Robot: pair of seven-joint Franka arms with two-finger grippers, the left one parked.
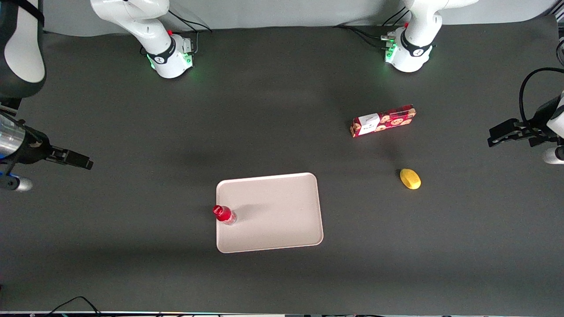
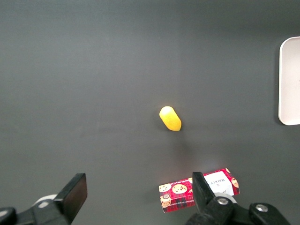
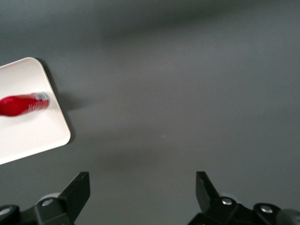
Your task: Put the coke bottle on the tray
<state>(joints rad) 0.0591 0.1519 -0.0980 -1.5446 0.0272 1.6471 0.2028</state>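
Note:
The coke bottle [image 1: 224, 214], small and red with a red cap, stands upright on the tray [image 1: 277, 211], just inside the rim at the edge toward the working arm's end. The wrist view shows the same bottle [image 3: 21, 104] standing on the pale tray [image 3: 37, 136] near its rounded corner. My gripper [image 1: 83, 162] hangs over bare table toward the working arm's end, well away from the tray and a little farther from the front camera. Its fingers stand wide apart [image 3: 140, 190] with nothing between them but dark tabletop.
A red cookie box [image 1: 383, 120] lies toward the parked arm's end of the table, farther from the front camera than the tray. A yellow lemon-like object [image 1: 410, 178] lies nearer the camera than the box. Cables run along the table's front edge [image 1: 75, 304].

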